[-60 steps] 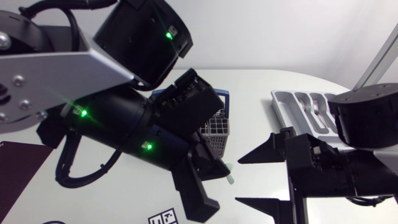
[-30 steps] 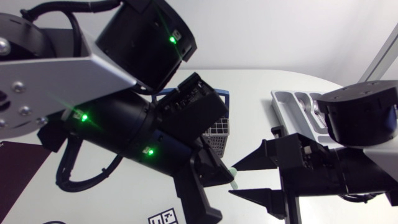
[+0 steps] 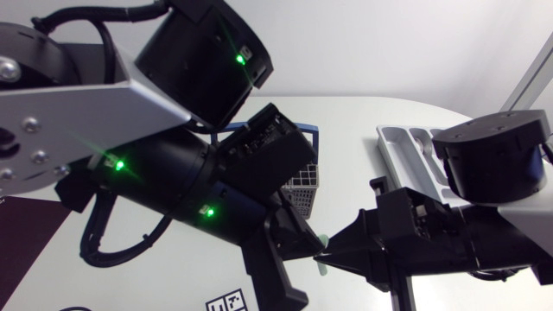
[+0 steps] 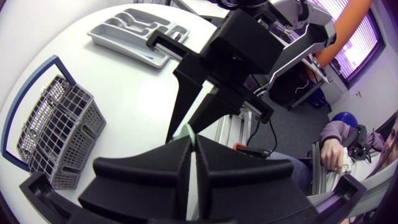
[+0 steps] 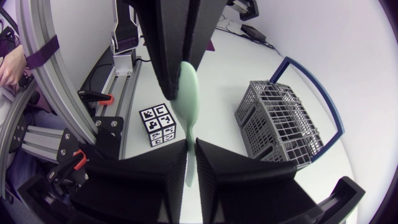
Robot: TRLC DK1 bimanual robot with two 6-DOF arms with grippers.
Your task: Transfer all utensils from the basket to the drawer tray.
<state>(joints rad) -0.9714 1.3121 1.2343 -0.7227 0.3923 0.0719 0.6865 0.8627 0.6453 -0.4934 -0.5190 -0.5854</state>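
A pale green plastic utensil (image 3: 321, 267) hangs in the air over the table's front middle, held from both ends. My left gripper (image 3: 302, 246) is shut on its broad end (image 4: 188, 131). My right gripper (image 3: 327, 253) meets it head-on, with both fingers pressed on the handle (image 5: 188, 171). In the right wrist view the left gripper (image 5: 177, 74) clamps the rounded end (image 5: 186, 93) just ahead of my own fingers. Behind the left arm stands the grey wire basket (image 3: 302, 186) with a blue handle. The grey drawer tray (image 3: 399, 149) lies at the back right with forks (image 3: 436, 151) in it.
A small cube with a black-and-white marker (image 5: 158, 124) sits on the table below the two grippers, near the front edge. A dark mat (image 3: 26, 233) lies at the front left. The left arm's bulk hides most of the basket from above.
My right gripper has moved left toward the left gripper and its fingers have come together on the green utensil. The left gripper has kept its hold and barely shifted.
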